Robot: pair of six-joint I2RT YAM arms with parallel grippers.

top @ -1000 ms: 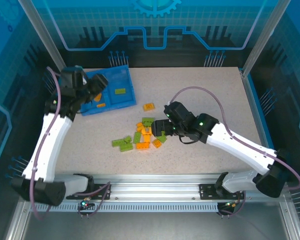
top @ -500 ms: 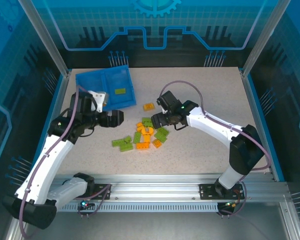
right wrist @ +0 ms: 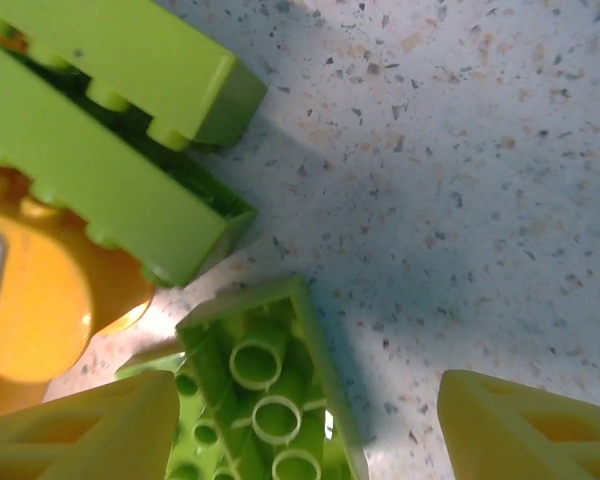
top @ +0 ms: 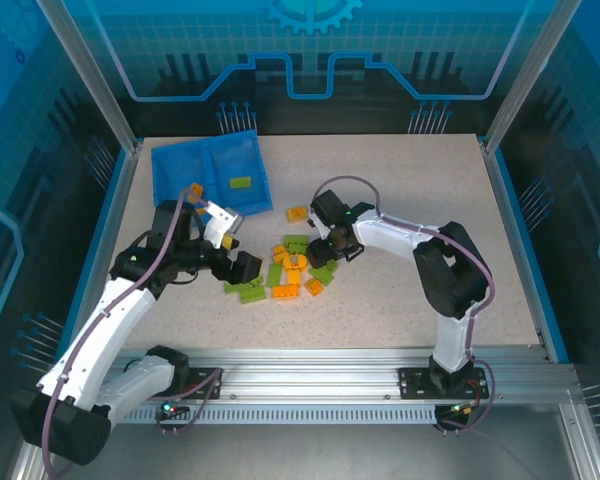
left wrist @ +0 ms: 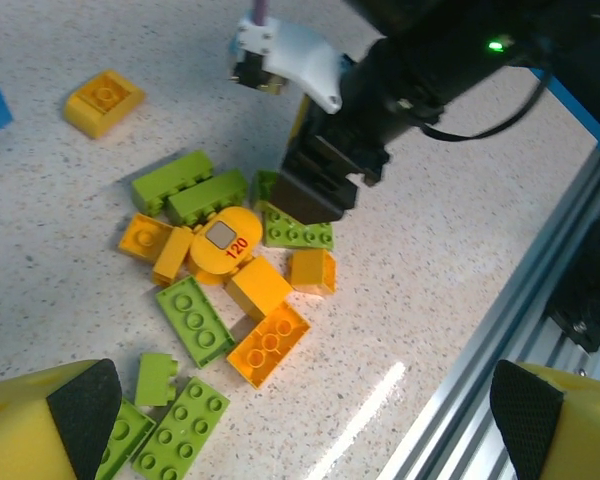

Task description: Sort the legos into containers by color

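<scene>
Count, top view: one shallow blue plastic tray [top: 175, 165] sits at the upper left of the speckled beige table [top: 430, 180], with two compartments side by side. The right compartment holds one light green studded brick [top: 242, 182]. Two orange studded bricks appear to lie in the left compartment. The loose pile of legos [top: 290, 265] lies at frame centre, well apart from the tray. One lone orange brick [top: 298, 212] lies just above the pile.

Count, left wrist view: there are six rectangular orange bricks, including the lone one at upper left, plus one round orange piece [left wrist: 225, 240]. At least seven green bricks can be counted; some are partly hidden, so the green total is uncertain.

Pose: the left arm reaches up from lower left and bends toward centre. The left gripper [top: 242, 268] hangs at the pile's left edge. Its yellow fingers [left wrist: 40, 420] stand wide apart in the bottom corners of the wrist view, with nothing between them.

The right arm folds back from lower right, its forearm running left. The right gripper [top: 318, 252] points down onto the pile's upper right part. In the right wrist view its fingers [right wrist: 530, 425] are apart around a tilted green brick with its underside up [right wrist: 270, 390]. The frame-left finger meets the brick's edge and the frame-right finger is clear of it, so the brick is not clamped.

Writing: "120" in red sits beside a grey square on the round orange piece.
</scene>
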